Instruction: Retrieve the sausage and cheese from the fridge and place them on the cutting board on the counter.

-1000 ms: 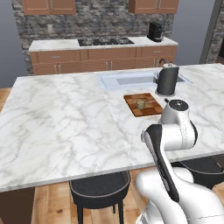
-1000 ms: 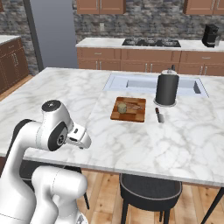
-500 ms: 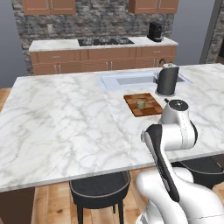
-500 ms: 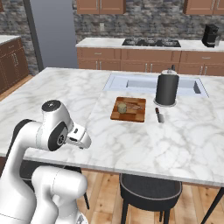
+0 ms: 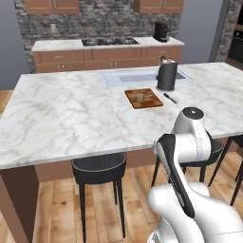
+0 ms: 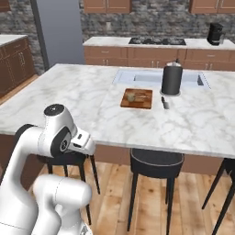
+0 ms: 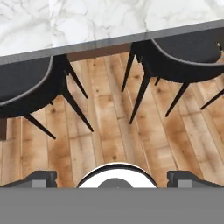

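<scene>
1. In the left base view, the counter (image 5: 66, 114) fills the left and middle of the frame, a white marble top with grey veins.
2. Below its near edge, lower centre-left, a black stool (image 5: 98, 167) stands on the wood floor.
3. Just right of centre in the upper half, the cutting board (image 5: 144, 98) lies flat on the counter, in front of the sink (image 5: 142, 76).
4. A small grey-green item sits on the middle of the board; whether anything lies beside it is too small to tell.
5. To the right of the board, a dark cylindrical kettle (image 5: 166, 75) stands upright at the sink's right end, with a small dark knife (image 5: 170, 98) lying on the marble in front of it.
6. At the lower right, the white arm (image 5: 187, 142) is folded low, in front of the counter edge.
7. In the right base view, the board (image 6: 137, 98) sits centre-frame, the kettle (image 6: 171, 79) to its right, and a tall grey-blue wall panel stands in the upper left.
8. In the hand view, the gripper (image 7: 112, 178) points down at the floor and stool legs, its two fingertips (image 7: 39, 178) set wide apart at the bottom corners with nothing between them.
</scene>
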